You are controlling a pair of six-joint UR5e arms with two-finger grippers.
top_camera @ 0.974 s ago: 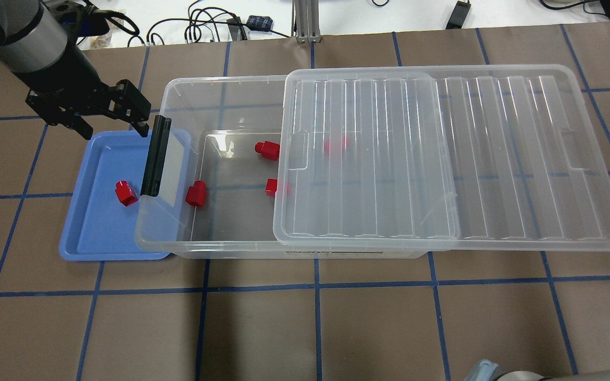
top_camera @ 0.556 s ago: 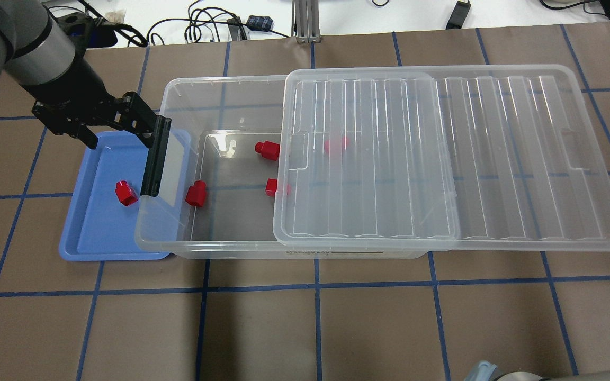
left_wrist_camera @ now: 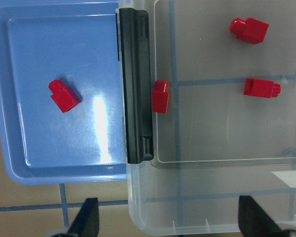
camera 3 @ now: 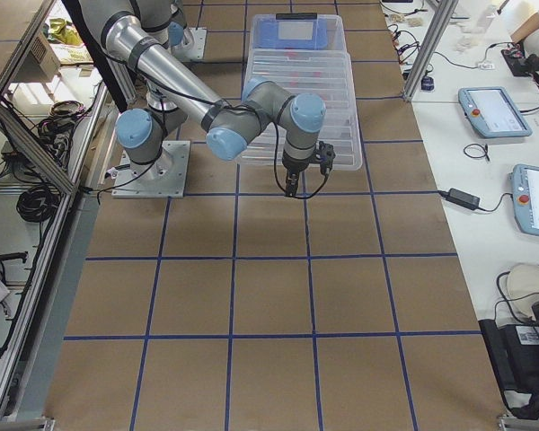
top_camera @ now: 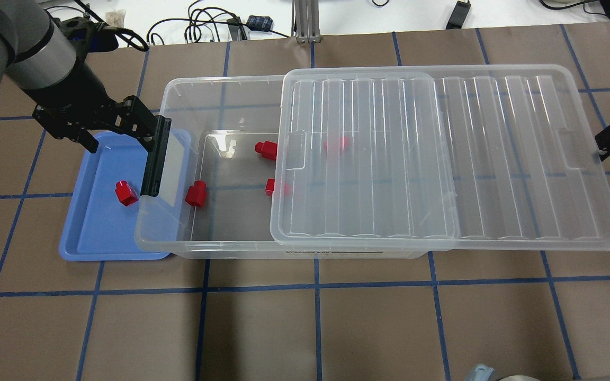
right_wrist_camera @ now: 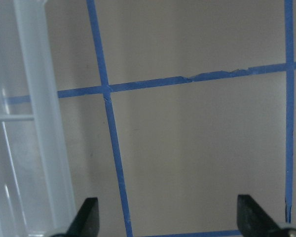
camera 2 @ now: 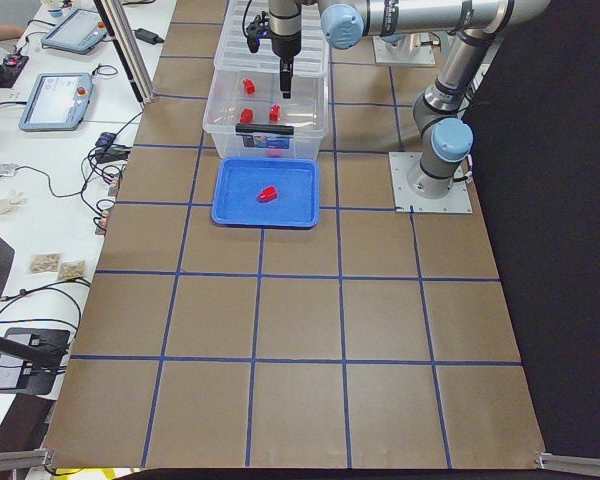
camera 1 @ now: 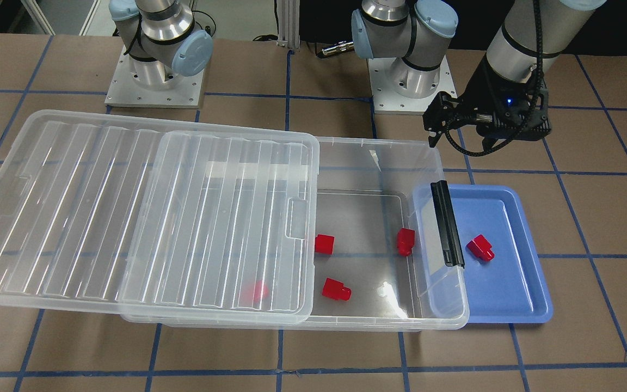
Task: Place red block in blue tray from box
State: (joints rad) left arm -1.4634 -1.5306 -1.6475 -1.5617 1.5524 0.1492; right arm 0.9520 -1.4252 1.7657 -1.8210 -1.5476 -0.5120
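Note:
One red block [top_camera: 125, 192] lies in the blue tray [top_camera: 88, 233], also shown in the front view [camera 1: 480, 247] and the left wrist view [left_wrist_camera: 64, 95]. Three more red blocks [top_camera: 196, 193] [top_camera: 267, 150] [top_camera: 276, 187] lie in the clear box [top_camera: 220, 87], the last partly under the lid. Another [top_camera: 335, 144] shows blurred through the lid. My left gripper [top_camera: 118, 132] is open and empty above the tray's far end, by the box's black latch [top_camera: 155, 156]. My right gripper [top_camera: 609, 140] is open and empty at the lid's right end.
The ribbed clear lid [top_camera: 442, 159] lies slid to the right, covering the box's right half and overhanging its right end. The box's left end overlaps the tray. In the right wrist view the lid's rim [right_wrist_camera: 44, 123] lies left of the fingers. Cables lie past the far table edge.
My left gripper moved right, toward the box's latch end. My right gripper moved in to the lid's right end, and the lid shifted slightly left.

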